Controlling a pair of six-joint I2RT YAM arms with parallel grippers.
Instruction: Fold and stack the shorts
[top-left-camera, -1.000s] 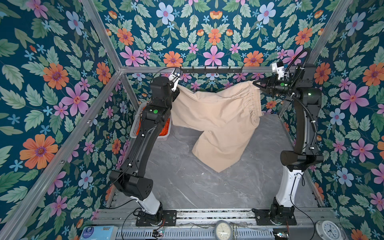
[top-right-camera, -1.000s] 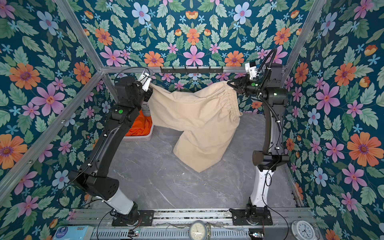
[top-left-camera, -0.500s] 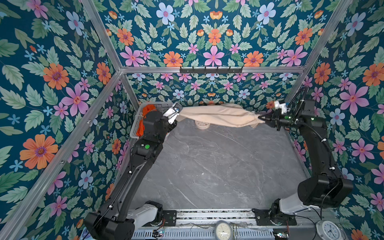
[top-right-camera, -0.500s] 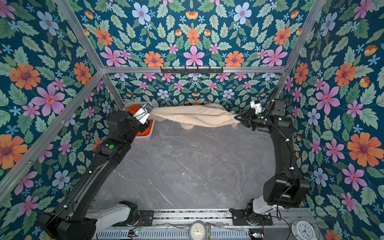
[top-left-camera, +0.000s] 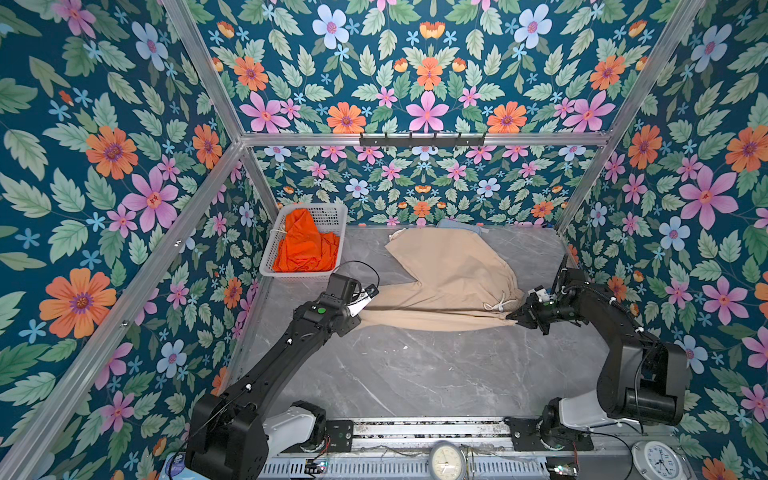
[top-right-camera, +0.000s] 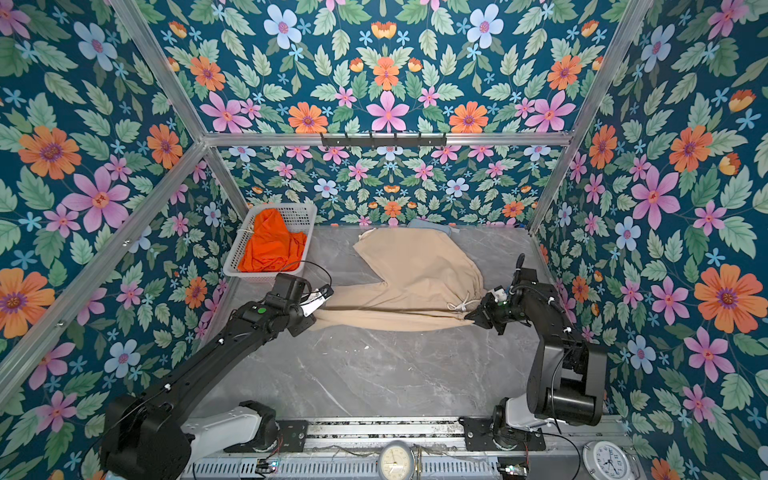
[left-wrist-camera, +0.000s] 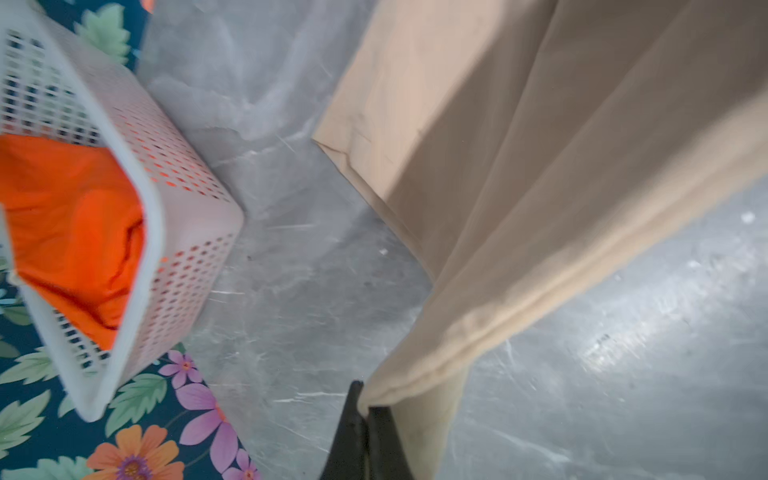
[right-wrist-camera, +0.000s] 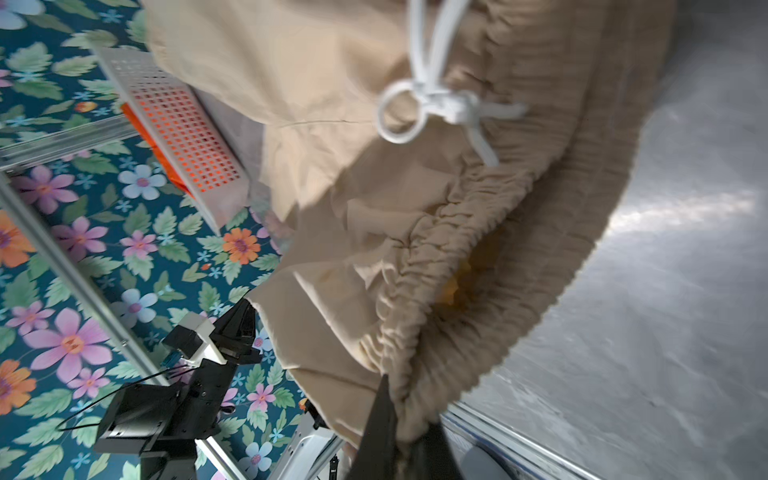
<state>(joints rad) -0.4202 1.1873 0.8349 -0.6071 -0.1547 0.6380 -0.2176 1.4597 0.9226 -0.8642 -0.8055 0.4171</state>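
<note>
Currently pinched shut on beige shorts (top-left-camera: 449, 274), limp between both: left gripper (top-left-camera: 365, 306) at hem, right gripper (top-left-camera: 514, 318) at waistband (right-wrist-camera: 498, 249). Light, floppy; best held by thick edges. Orange shorts (top-left-camera: 303, 245) in basket (top-left-camera: 332, 212) past left gripper.

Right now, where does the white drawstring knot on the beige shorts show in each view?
In a top view: drawstring knot on the beige shorts, right of centre, beside the right gripper.
In a top view: same place.
Left wrist: not in it.
Right wrist: in it, on gathered cloth beyond the jaws.
Shared landmark: white basket, in all four views.
</note>
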